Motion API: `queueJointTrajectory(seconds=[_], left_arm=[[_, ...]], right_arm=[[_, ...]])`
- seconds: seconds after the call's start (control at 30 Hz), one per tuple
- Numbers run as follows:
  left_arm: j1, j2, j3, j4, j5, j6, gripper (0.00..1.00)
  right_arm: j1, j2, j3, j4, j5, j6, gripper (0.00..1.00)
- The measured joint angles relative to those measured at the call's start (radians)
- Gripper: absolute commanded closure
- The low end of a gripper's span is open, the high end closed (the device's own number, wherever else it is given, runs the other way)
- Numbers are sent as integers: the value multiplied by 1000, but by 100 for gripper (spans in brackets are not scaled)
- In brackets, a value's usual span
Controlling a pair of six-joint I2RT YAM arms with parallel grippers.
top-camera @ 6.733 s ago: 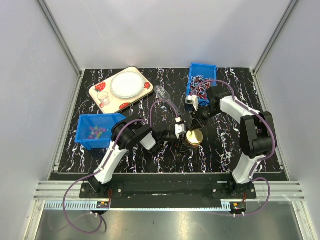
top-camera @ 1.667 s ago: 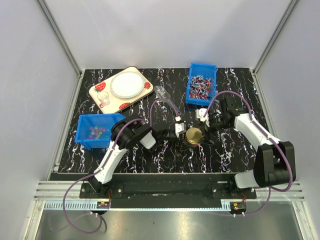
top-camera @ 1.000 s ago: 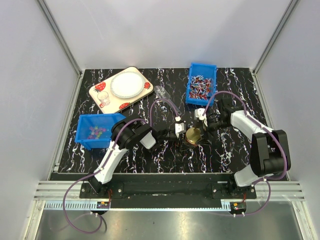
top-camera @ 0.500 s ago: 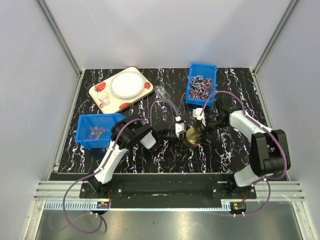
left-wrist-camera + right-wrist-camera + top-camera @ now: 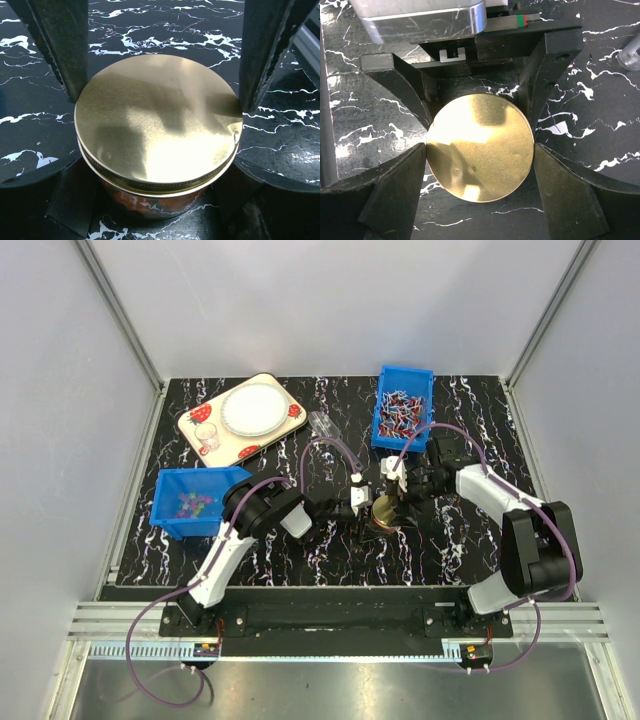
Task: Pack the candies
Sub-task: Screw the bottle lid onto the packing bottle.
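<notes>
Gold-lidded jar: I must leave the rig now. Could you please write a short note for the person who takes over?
Left pincer: shut on the jar, below its lid.
Right pincer: above the lid, pads touching its rim on both sides; it looks shut on it.
Candies: in the jar, with more in the blue bin at the back right of the table.
Done: jar gripped by both pincers; lid not yet screwed tight.
To do: finish screwing the lid on, then let go of the jar and back off.

From above the near edge one camera overlooks the whole table (image 5: 340, 400); both wrist cameras look closely down on the gold-lidded jar (image 5: 157, 120).
</notes>
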Motion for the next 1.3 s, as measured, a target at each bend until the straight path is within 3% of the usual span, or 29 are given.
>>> queueJointTrajectory(seconds=[0.43, 0.63, 0.7, 0.77, 0.83, 1.03, 1.3], left_arm=[[-15, 0, 0, -2, 8, 10, 40], [-15, 0, -2, 1, -8, 2, 40], [-15, 0, -3, 1, -9, 2, 37], [-16, 0, -8, 7, -19, 8, 29], [-12, 0, -19, 19, -34, 15, 1], [-11, -45, -82, 8, -87, 46, 1], [-6, -229, -243, -157, -119, 151, 1]], right_arm=[[43, -154, -130, 146, 143, 260, 18], [58, -164, -129, 170, 204, 398, 13], [59, -168, -129, 171, 211, 422, 1], [60, -172, -127, 160, 221, 449, 0], [58, -185, -127, 131, 227, 456, 0], [58, -291, -114, 84, 229, 447, 0], [49, -370, -34, 49, 245, 438, 0]])
